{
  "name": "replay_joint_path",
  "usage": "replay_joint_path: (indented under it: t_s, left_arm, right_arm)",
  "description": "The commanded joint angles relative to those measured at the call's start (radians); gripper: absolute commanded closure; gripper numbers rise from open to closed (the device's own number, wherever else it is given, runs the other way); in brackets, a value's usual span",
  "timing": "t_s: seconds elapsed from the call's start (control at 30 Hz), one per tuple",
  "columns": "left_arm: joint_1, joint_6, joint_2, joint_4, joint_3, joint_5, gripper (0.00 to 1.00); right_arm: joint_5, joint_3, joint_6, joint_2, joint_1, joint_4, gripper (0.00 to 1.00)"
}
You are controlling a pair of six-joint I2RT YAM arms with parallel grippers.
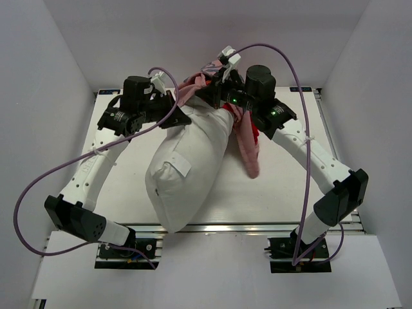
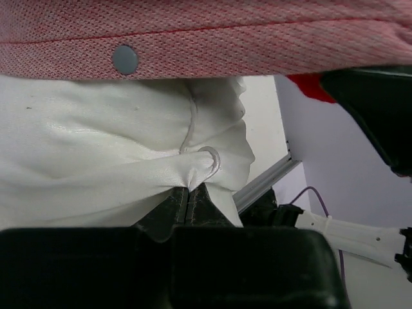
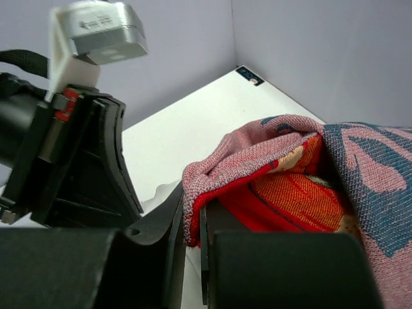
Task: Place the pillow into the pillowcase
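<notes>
The left gripper is pinched tight on a fold of the pillow, the pillowcase hem with its grey snap stretched just above its fingers. The right gripper clamps the pillowcase's pink edge between its 2 fingers, red cloth bunched just beyond them.

The pillow is smooth, faintly glossy white cloth; the pillowcase is coarse, matt woven fabric.

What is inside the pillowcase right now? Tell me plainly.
The far end of the pillow sits under the pillowcase hem; the rest is outside, held up off the table by the left gripper. How deep it reaches is hidden by fabric.
</notes>
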Motion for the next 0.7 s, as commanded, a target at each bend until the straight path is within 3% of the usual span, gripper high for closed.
replay_joint_path:
  t_s: [0.0,0.23,0.5,0.57,0.67]
  left_arm:
    - [0.004,-0.038,-0.088,0.125,0.003,-0.003,1.0]
    - [0.114,-0.093,-0.181,0.214,-0.296,-0.006,1.0]
    - [0.172,0.039,-0.049,0.106,-0.284,-0.303,1.0]
    - [0.175,0.057,-0.022,0.089,-0.243,-0.423,1.0]
    - [0.185,0.073,0.0,0.081,-0.198,-0.588,1.0]
  right_arm:
    - [-0.111,0.095,0.07,-0.052,0.036,0.056,1.0]
    - [-0.088,0.072,0.036,0.131,0.037,-0.285,1.0]
    - [-0.076,0.115,0.07,0.388,0.045,-0.266,1.0]
    - [-0.073,0.159,0.07,0.425,0.044,-0.219,0.94]
    - [-0.107,0.211,0.05,0.429,0.042,-0.171,0.69]
